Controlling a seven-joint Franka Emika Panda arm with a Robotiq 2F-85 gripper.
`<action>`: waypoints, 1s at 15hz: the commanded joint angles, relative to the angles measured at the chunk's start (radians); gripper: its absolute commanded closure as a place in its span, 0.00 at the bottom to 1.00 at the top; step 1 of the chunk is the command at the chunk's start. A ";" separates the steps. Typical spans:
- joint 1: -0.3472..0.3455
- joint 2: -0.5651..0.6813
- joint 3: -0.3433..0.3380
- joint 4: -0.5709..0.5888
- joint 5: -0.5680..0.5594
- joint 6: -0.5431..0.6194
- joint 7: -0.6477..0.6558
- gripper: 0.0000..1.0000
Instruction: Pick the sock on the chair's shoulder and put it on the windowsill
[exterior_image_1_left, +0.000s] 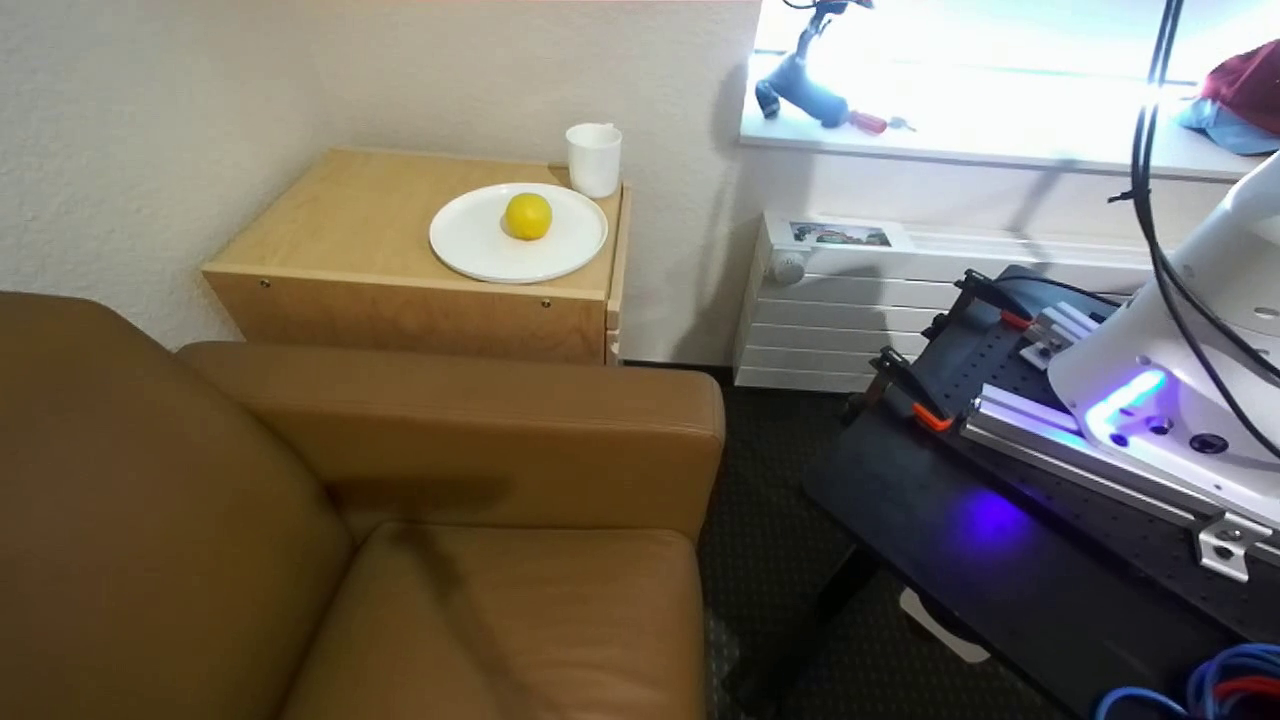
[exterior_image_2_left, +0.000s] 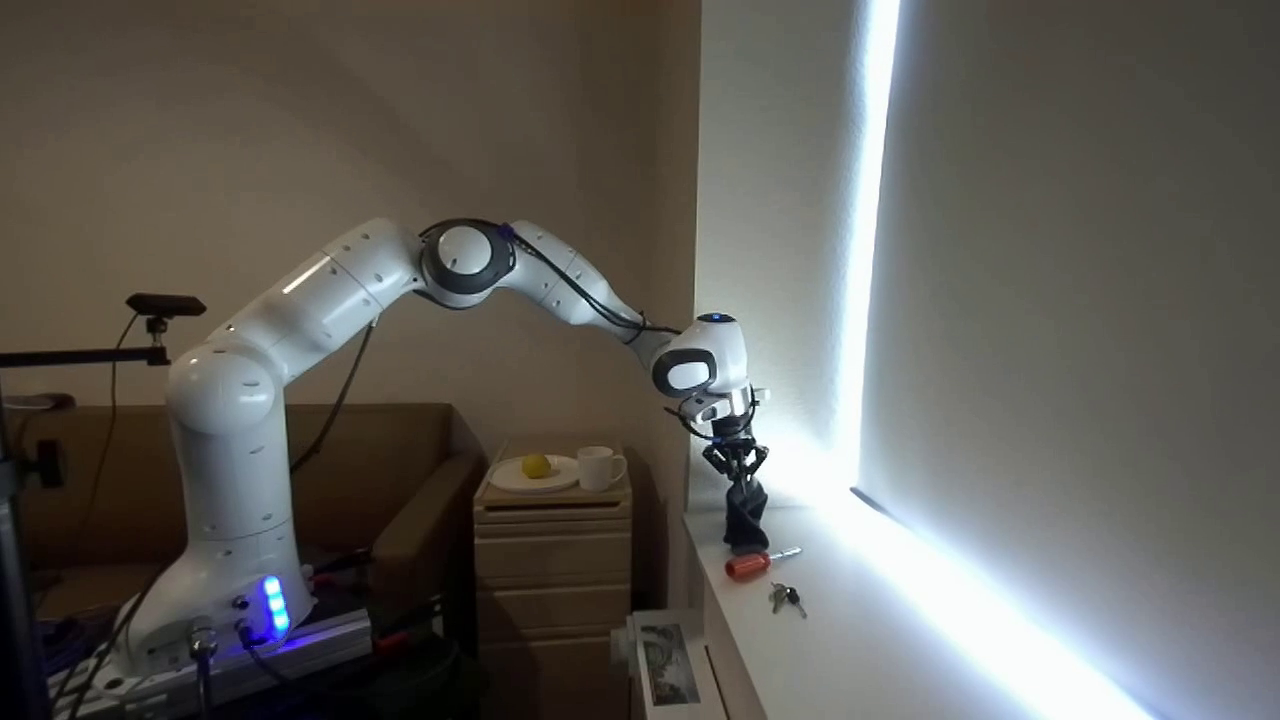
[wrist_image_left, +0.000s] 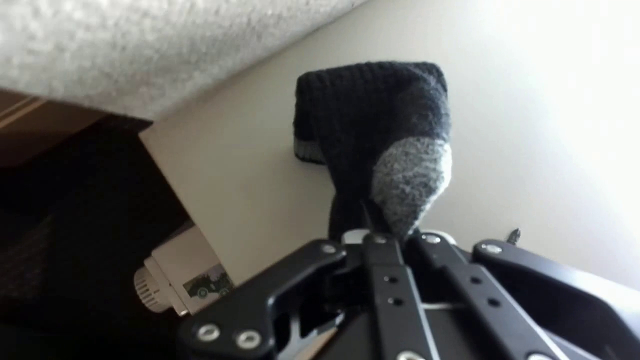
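The dark grey-black sock (exterior_image_2_left: 745, 518) with a lighter grey patch hangs from my gripper (exterior_image_2_left: 741, 478) over the far end of the white windowsill (exterior_image_2_left: 840, 650). Its lower end appears to touch the sill beside a red screwdriver. In the wrist view, the gripper (wrist_image_left: 400, 237) is shut on one end of the sock (wrist_image_left: 370, 105), and the rest spreads out above the sill (wrist_image_left: 250, 200). The sock (exterior_image_1_left: 808, 95) also shows dark against the bright window in an exterior view. The brown leather chair (exterior_image_1_left: 450, 440) has nothing on its arm.
The red screwdriver (exterior_image_2_left: 748, 567) and keys (exterior_image_2_left: 787, 600) lie on the sill close to the sock. A cap (exterior_image_1_left: 1248, 95) lies farther along it. A wall (wrist_image_left: 125, 50) borders the sill's end. A radiator (exterior_image_1_left: 850, 320) stands below. A cabinet (exterior_image_1_left: 370, 220) holds a plate, lemon and mug.
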 joint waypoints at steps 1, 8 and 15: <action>-0.024 0.092 0.007 0.140 0.003 -0.070 0.194 0.68; -0.110 0.039 0.004 0.214 -0.054 -0.335 0.259 0.19; -0.125 -0.104 -0.069 0.181 -0.143 -0.510 0.025 0.00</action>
